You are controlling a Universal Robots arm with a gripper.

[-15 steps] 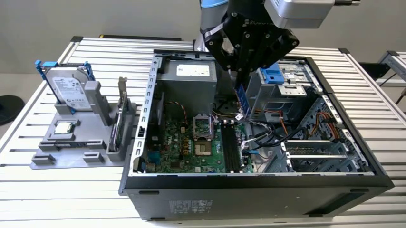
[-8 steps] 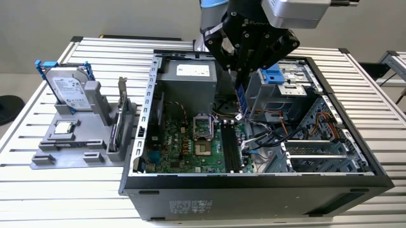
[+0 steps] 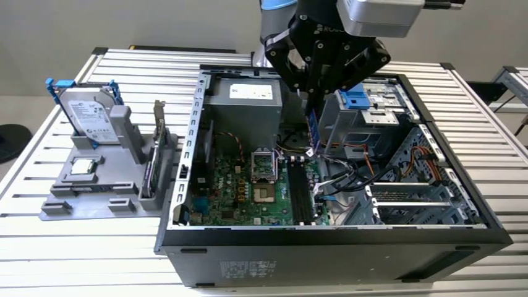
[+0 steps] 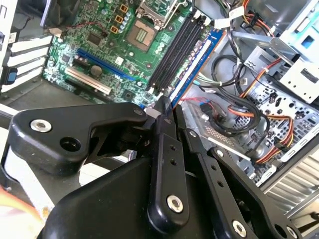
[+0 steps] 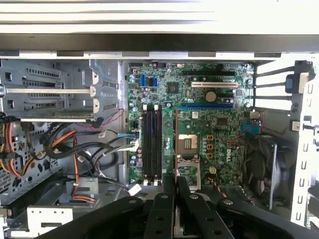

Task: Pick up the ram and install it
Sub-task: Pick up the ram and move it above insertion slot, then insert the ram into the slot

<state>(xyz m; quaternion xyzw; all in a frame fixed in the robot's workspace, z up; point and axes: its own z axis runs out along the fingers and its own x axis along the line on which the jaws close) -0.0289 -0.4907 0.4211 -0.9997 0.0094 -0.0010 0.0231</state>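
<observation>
Ram (image 3: 313, 132) hung upright in the black jaws, which were closed on its upper edge. It was over the open computer case (image 3: 330, 250), low end close above the motherboard (image 3: 243, 185) by the far end of the memory slots (image 3: 301, 192). It was not seated, and whether it touched was unclear. In the second wrist view the ram (image 4: 197, 62) ran out from the jaw tips as a blue strip beside the dark slots (image 4: 177, 47). In the first wrist view it showed edge-on (image 5: 175, 134) - a thin line just beside the slots (image 5: 152, 144) and the processor socket (image 5: 188, 144). Orange and black cables (image 5: 60, 149) lay in the bay next to the board. At the exterior view's left, a grey holder (image 3: 99, 195) on the slatted bench (image 3: 66, 253) carried a hard drive (image 3: 86, 114) with blue rails and an expansion card (image 3: 157, 151) - both well apart from the jaws.
</observation>
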